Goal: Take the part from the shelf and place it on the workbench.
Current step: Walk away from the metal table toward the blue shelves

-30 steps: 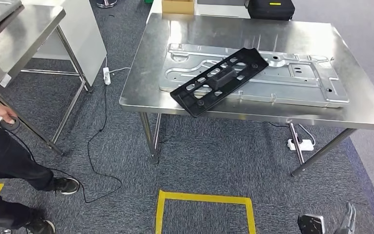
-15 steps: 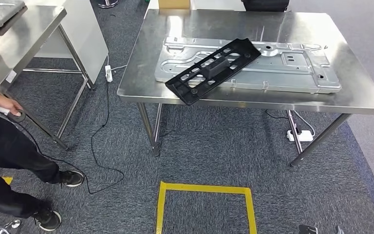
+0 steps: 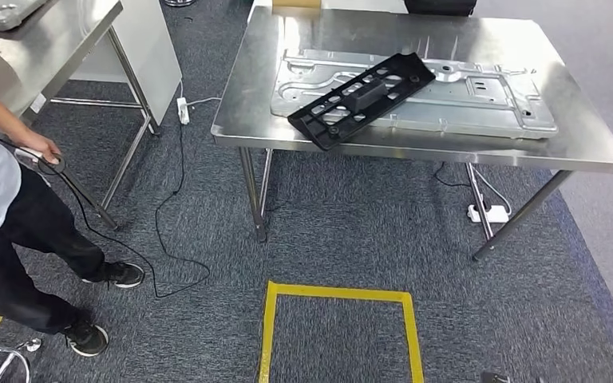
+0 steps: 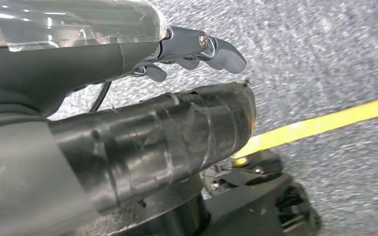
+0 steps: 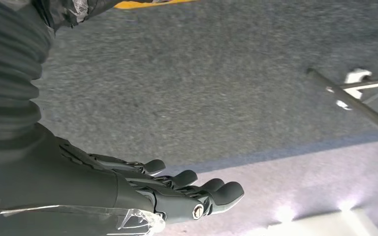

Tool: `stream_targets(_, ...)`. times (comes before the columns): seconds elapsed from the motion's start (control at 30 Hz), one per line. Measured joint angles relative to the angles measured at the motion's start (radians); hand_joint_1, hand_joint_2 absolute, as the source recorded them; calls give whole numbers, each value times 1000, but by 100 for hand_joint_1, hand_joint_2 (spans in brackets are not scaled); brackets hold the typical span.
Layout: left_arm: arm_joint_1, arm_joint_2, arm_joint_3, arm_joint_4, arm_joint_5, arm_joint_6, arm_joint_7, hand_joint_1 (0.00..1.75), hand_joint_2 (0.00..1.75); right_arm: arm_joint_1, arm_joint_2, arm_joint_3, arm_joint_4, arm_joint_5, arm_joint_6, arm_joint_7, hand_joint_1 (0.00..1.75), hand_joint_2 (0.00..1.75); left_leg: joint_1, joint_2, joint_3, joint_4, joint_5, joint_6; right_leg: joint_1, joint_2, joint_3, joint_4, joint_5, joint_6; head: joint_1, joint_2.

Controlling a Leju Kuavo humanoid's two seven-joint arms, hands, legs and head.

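Nearest, both hands hang over grey carpet: left hand (image 4: 142, 93) and right hand (image 5: 142, 191) each have fingers loosely extended, apart, holding nothing. Yellow tape rectangle (image 3: 339, 297) marks the floor ahead. Beyond it, the stainless-steel workbench (image 3: 423, 148) carries a large stamped silver metal panel (image 3: 479, 96); the long black slotted plastic part (image 3: 363, 98) lies diagonally across that panel, its near end just past the panel's edge. A person (image 3: 8, 231) stands left.
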Motion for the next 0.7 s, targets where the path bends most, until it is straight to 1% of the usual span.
stream_targets(0.03,0,0,0,0,-1,0,0,0,0,-2,-1,0,6,2,-1,0,0,175,0,0,-13,5,7,-3,0,0,48,-60,27,-3,0,0)
stream_targets(0.07,0,0,0,0,-1,0,1,0,0,-5,-4,-1,13,5,-4,0,0,175,0,0,-23,9,13,-6,1,0,99,-134,39,-7,0,0)
stream_targets(0.1,-1,0,0,0,-2,0,2,0,0,-11,-7,-3,25,11,-9,0,0,175,-1,0,-30,13,18,-11,3,1,143,-201,43,-12,-1,0)
stream_targets(0.13,-1,0,0,0,-2,0,2,0,0,-17,-13,-7,43,19,-15,-1,0,175,-2,0,-34,16,23,-16,7,2,171,-249,39,-16,0,0)
stream_targets(0.17,-2,0,0,0,-3,0,1,0,0,-23,-20,-14,67,29,-25,0,0,175,-1,1,-35,16,29,-23,11,3,179,-270,32,-20,0,0)
stream_targets(0.2,-2,0,1,0,-3,0,1,0,0,-29,-28,-21,99,41,-38,1,0,175,0,1,-36,14,36,-30,15,3,179,-278,36,-26,0,0)
stream_targets(0.23,-2,0,2,0,-2,0,0,0,0,-34,-36,-27,136,55,-52,4,0,175,2,0,-37,15,39,-37,14,1,174,-282,43,-33,1,0)
stream_targets(0.27,-2,0,2,0,-3,0,0,0,0,-39,-45,-34,175,70,-68,10,0,175,3,-2,-43,24,27,-42,12,0,167,-286,53,-41,1,0)
stream_targets(0.3,-1,1,3,0,-3,0,0,0,0,-44,-53,-39,216,85,-81,18,0,175,4,-3,-54,49,-3,-47,11,-2,158,-290,64,-49,1,0)
stream_targets(0.33,0,1,4,0,-4,0,1,0,0,-48,-60,-43,257,97,-93,28,0,175,5,-5,-69,93,-48,-51,9,-4,146,-292,75,-55,0,0)
stream_targets(0.37,0,1,4,0,-5,0,1,0,0,-50,-66,-48,293,107,-102,38,0,175,5,-6,-87,152,-101,-53,11,-4,132,-292,85,-59,0,0)
stream_targets(0.4,0,1,4,0,-5,0,1,0,0,-50,-71,-53,326,113,-107,47,0,175,6,-6,-102,216,-143,-55,12,-5,117,-290,95,-60,-1,0)
stream_targets(0.43,0,1,4,0,-6,0,2,0,0,-50,-75,-57,356,118,-110,54,0,175,6,-6,-109,267,-165,-56,14,-6,102,-286,105,-60,-1,0)
stream_targets(0.47,1,1,4,0,-6,0,2,0,0,-51,-78,-61,380,123,-112,60,0,175,6,-6,-103,293,-164,-56,15,-6,86,-282,114,-60,-1,0)
stream_targets(0.5,1,1,4,0,-7,0,2,0,0,-52,-80,-65,403,129,-113,69,0,175,6,-6,-78,283,-142,-54,17,-7,71,-277,123,-59,-1,0)
stream_targets(0.53,1,1,4,0,-9,-1,2,0,0,-54,-82,-68,425,137,-114,85,0,175,5,-6,-35,236,-111,-50,17,-7,58,-272,130,-58,-1,0)
stream_targets(0.57,-1,1,4,0,-10,-1,3,0,0,-56,-82,-69,446,147,-114,109,0,175,4,-6,19,162,-92,-46,18,-7,46,-266,137,-56,-1,0)
stream_targets(0.6,-2,1,4,0,-12,-1,3,0,0,-57,-83,-70,466,157,-114,135,0,175,1,-6,72,83,-85,-42,19,-6,37,-260,143,-53,-1,0)
stream_targets(0.63,-3,1,4,0,-14,-1,3,0,0,-58,-83,-70,485,167,-113,163,0,175,-1,-6,108,23,-89,-39,20,-7,31,-256,149,-48,-1,0)
stream_targets(0.67,-4,1,4,0,-14,-1,4,0,0,-59,-83,-70,502,175,-112,190,0,175,-4,-6,127,-14,-98,-35,20,-8,28,-255,156,-43,-1,0)
stream_targets(0.7,-4,1,4,0,-15,-1,4,0,0,-60,-83,-70,518,182,-110,214,0,175,-7,-6,130,-27,-99,-31,20,-8,27,-256,164,-37,-1,0)
